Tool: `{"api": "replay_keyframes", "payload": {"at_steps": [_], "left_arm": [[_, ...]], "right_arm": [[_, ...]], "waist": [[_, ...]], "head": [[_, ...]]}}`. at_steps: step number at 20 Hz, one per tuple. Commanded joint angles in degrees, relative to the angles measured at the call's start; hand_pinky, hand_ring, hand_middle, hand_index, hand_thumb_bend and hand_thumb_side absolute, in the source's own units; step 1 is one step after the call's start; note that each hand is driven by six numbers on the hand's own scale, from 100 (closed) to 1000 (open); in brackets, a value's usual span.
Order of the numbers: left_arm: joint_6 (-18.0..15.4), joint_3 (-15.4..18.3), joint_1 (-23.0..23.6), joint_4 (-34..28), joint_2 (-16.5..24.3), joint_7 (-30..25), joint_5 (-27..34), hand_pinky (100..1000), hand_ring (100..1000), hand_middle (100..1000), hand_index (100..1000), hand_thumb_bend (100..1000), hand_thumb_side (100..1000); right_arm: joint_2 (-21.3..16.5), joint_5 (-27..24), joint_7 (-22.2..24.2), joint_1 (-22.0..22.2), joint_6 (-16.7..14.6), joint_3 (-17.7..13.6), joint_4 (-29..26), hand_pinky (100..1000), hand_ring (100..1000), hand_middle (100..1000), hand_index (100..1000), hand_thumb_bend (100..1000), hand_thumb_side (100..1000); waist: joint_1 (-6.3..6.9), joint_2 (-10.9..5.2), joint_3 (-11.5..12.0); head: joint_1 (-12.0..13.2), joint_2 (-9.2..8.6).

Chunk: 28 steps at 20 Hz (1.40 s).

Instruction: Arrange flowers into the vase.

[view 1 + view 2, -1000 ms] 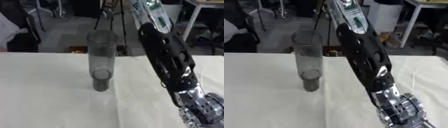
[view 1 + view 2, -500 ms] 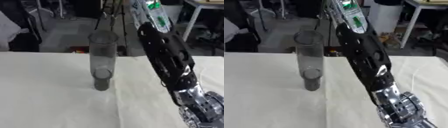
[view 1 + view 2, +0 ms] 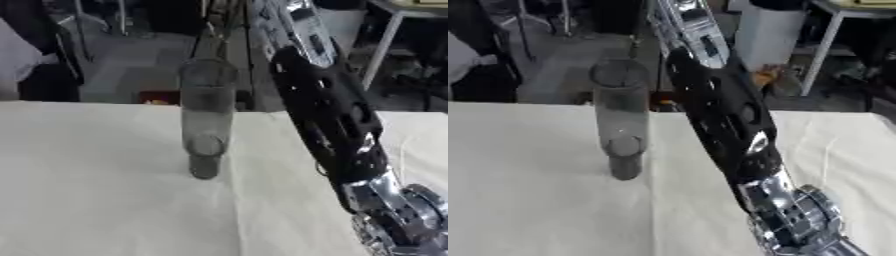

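Vase clear, upright, unlabelled, on cloth-covered table, right arm beside

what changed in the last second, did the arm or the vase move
Hardly anything. The right arm still slants down across the right side of the view, shifting slightly to the left; no hand shows. The clear vase stands upright on the white table as before, holding no flowers.

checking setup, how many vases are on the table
1: a tall clear vase stands upright on the cloth-covered table, left of the robot's right arm. No flowers show; the arm may hide something.
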Motion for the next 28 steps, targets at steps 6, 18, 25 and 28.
{"api": "replay_keyframes", "payload": {"at_steps": [6,18,25,28], "left_arm": [[0.1,0.2,-1.0,-0.8,0.8,0.0,0.4,461,601,753,817,100,1000],[0.2,0.2,-1.1,-0.8,0.5,-0.1,0.4,462,601,752,817,100,1000],[0.2,0.3,-1.1,-0.8,0.2,0.0,0.4,462,601,752,817,100,1000],[0.3,0.4,-1.1,-0.8,0.1,0.1,0.4,461,601,752,816,100,1000]], "right_arm": [[0.0,-0.4,-1.1,-0.3,1.2,-0.8,-0.8,100,1000,100,100,100,565],[0.4,-1.2,-0.9,0.8,2.4,-0.7,-1.2,100,1000,100,100,100,568],[0.5,-1.9,-0.6,2.1,2.7,-1.0,-0.7,100,1000,100,100,100,573],[0.4,-1.8,-0.1,2.6,2.8,-0.9,-0.3,100,1000,100,100,100,580]], "waist": [[-0.09,-1.54,0.1],[-0.25,-1.13,0.2],[-0.26,-0.92,0.5],[-0.23,-0.74,0.5]], "head": [[0.5,0.41],[0.9,0.41],[1.2,0.38],[1.4,0.41]]}}
